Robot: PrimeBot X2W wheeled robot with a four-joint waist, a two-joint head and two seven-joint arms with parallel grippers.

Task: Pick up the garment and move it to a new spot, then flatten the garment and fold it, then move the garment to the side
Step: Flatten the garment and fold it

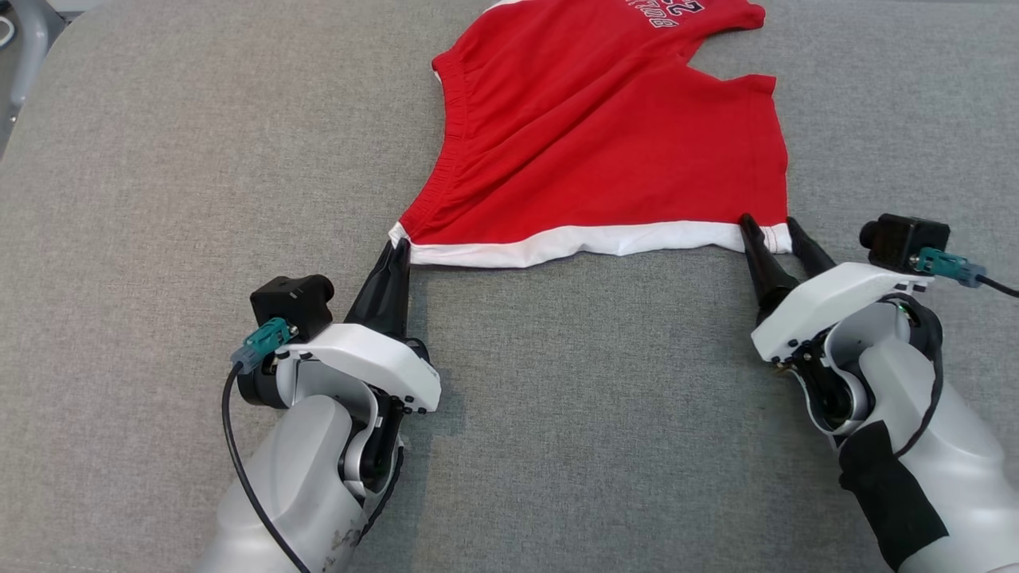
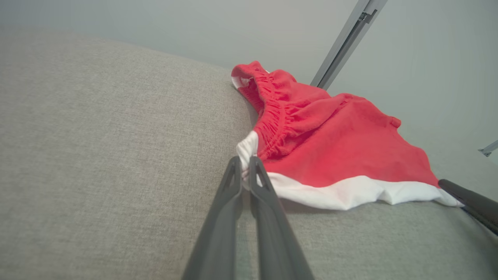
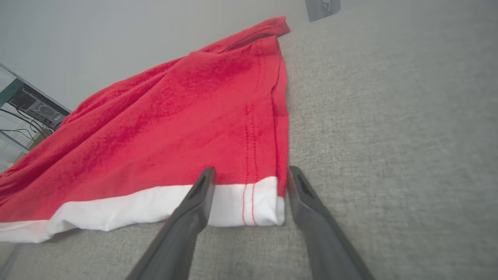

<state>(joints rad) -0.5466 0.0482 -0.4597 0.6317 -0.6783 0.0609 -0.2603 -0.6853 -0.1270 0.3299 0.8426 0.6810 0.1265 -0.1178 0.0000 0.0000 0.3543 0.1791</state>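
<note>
Garment (image 1: 605, 135): likely soft, light, limp (it will sag).
Left gripper (image 1: 400, 245): clamped on the white corner.
Right gripper (image 1: 771, 223): spread, straddling the other corner.
Hold: left hem corner only.

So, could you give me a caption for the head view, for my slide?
Left jaws pinch one white-hemmed corner of the red garment; right jaws straddle the other, open, on grey cloth.
</note>
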